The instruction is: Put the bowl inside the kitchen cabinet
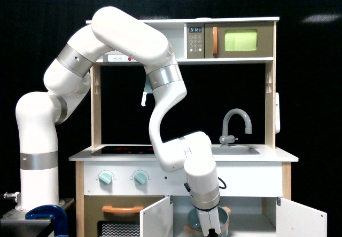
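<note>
Grey-teal bowl [195, 220] with its tan wooden rim sits low in the frame, right at the mouth of the kitchen cabinet [251, 221], between the two open white doors. Most of it is hidden behind my hand [209, 229]; I see only its left wall and a bit of rim on either side.

Hand comes down on it from above, wrist well off vertical, fingers crossing the bowl's near side and running off the bottom edge of the picture. I judge it has hold of the bowl by the rim, but the fingertips are cut off, so I cannot tell how far the fingers are spread or whether they truly clamp.

Relation that matters: bowl lies directly under and slightly left of the hand, and the cabinet's inside lies farther back and to the exterior view's right. The left door [155, 220] stands just beside the bowl; the right door [299, 221] is well apart. No long axis on the bowl itself, though the rim handles stick out left and right.

My judgement: next is a short push away from the camera, keeping clear of the left door.

Above: the white bench [267, 154] with the sink tap [235, 124]. Not involved.
</note>
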